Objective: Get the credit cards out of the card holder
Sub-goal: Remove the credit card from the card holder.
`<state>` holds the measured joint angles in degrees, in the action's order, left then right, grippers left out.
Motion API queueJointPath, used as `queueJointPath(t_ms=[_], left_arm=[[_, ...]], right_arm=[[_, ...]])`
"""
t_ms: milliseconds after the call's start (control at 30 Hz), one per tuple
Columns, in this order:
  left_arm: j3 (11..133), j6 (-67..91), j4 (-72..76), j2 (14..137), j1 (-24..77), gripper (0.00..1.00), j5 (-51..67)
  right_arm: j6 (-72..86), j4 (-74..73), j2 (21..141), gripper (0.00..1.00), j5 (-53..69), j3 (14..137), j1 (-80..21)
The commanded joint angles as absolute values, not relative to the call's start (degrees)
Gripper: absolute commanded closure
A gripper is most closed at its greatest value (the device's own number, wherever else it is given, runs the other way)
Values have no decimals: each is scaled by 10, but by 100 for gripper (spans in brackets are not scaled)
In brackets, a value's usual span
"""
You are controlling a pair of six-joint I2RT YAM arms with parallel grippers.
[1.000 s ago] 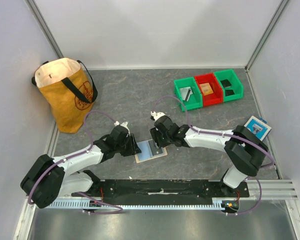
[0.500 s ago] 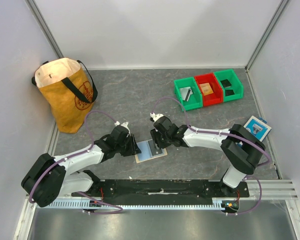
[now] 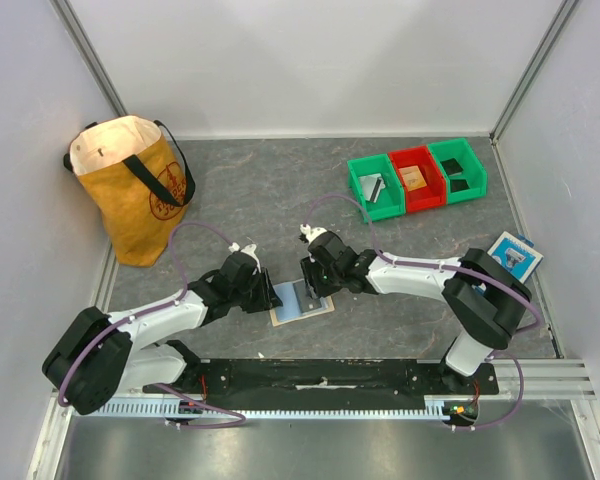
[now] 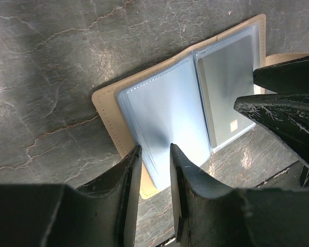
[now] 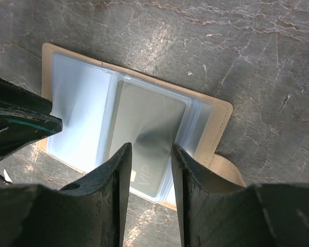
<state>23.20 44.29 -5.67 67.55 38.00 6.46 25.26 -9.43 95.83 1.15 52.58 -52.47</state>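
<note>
The card holder (image 3: 302, 300) lies open on the desk (image 3: 260, 190), between the two arms. The left hand (image 4: 155, 152), its fingers only a narrow gap apart and gripping nothing, is at the edge of the pale blue left page, I think to pin the holder flat. The right hand (image 5: 150, 152), also slightly apart and empty, hangs over the right sleeve, where a grey credit card (image 5: 149, 118) marked VIP sits, probably to pull it out. I count one holder, one visible card, two hands.
</note>
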Motion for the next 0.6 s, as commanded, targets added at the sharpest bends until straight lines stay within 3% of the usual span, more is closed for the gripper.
queueJointPath(t_ms=[0, 567], left_arm=[[217, 440, -45, 682, 386, 65, 73], [214, 449, -36, 669, 387, 65, 80]], right_arm=[[271, -48, 930, 57, 62, 524, -529], [267, -37, 901, 59, 126, 533, -528]])
